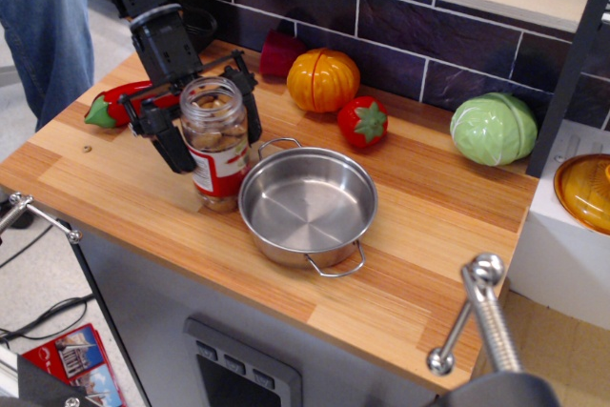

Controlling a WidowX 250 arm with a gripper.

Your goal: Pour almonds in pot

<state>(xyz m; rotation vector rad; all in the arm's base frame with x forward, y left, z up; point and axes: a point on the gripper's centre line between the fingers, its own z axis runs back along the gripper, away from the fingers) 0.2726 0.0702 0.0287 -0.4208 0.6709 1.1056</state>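
Observation:
The almonds [215,132] are brown nuts inside a clear jar [220,167] with a red and white label. The jar stands open-topped and upright at the left rim of the pot [303,224], touching or almost touching it. The pot is a shallow, shiny, empty steel pan with two wire loop handles. My black gripper [213,131] comes down from the upper left with a finger on either side of the jar's upper half, not shut on it. I cannot tell whether the jar's base rests on the wood or hangs just above it.
A red toy pepper [107,108] lies behind the gripper at the left. A red cup [281,52], an orange pumpkin [323,79], a red toy fruit [363,122] and a green cabbage [493,128] line the tiled back wall. An orange glass lid [586,191] sits far right. A person in jeans [48,26] stands at the left.

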